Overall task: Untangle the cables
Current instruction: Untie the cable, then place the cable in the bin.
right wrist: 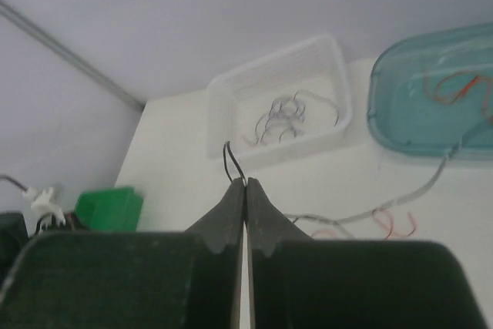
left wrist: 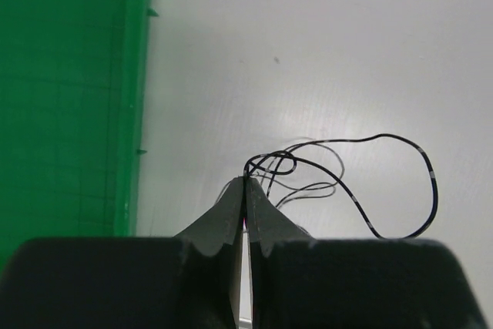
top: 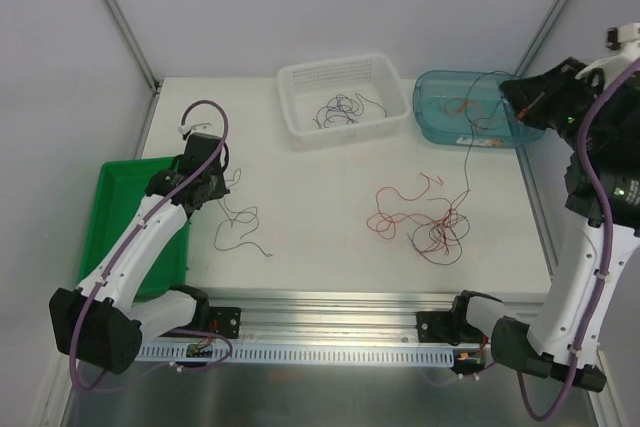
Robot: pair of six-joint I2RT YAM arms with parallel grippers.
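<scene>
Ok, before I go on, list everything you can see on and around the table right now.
white basket: one, white, far edge centre
dark wires: a few, black, in the white basket
blue tub: one, translucent teal, far right
orange wires: a few, orange, in the blue tub
green tray: one, green, left edge
red and black tangle: one, centre-right of the table
loose black wire: one, black, left of centre
long dark wire: one, from the tangle up to the right pincer
left arm, right arm: white, purple hoses, near edge
left pincer: shut on loose black wire
right pincer: shut on long dark wire
</scene>
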